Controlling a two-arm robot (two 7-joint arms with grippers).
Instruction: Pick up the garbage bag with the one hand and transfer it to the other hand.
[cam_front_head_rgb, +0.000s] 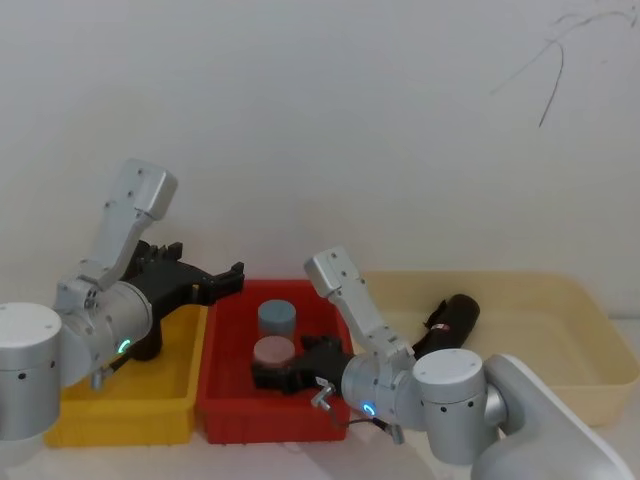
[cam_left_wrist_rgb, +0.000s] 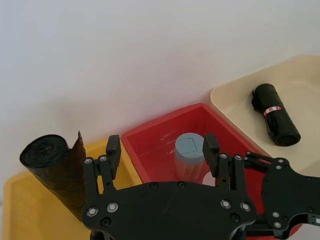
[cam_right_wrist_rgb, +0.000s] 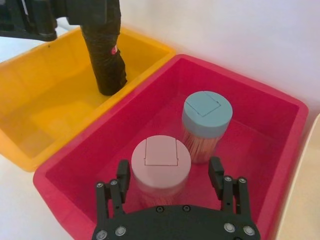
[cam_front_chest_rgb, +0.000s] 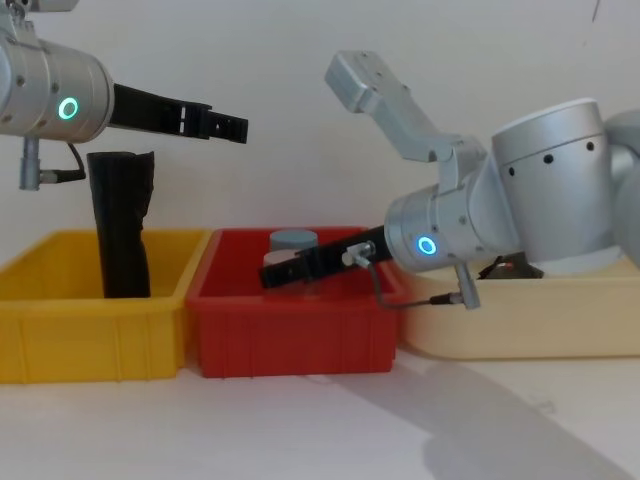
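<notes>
With fingers spread and empty, the left gripper (cam_front_chest_rgb: 228, 127) hangs above the yellow and red bins (cam_front_head_rgb: 225, 415) and the right gripper (cam_right_wrist_rgb: 172, 175) straddles a pink-lidded jar (cam_right_wrist_rgb: 161, 159), the garbage bag (cam_left_wrist_rgb: 276, 115) well beyond both in the beige tray (cam_left_wrist_rgb: 235, 95), so a descent here risks seizing the wrong item.

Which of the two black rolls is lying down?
The garbage bag with the red-and-white band, lying in the cream tray. The other roll, with a ragged edge, stands upright in the yellow bin.

White table (cam_front_chest_rgb: 330, 420), yellow bin (cam_front_chest_rgb: 90, 335), red bin (cam_front_chest_rgb: 290, 335), cream tray (cam_front_chest_rgb: 520, 325) side by side
</notes>
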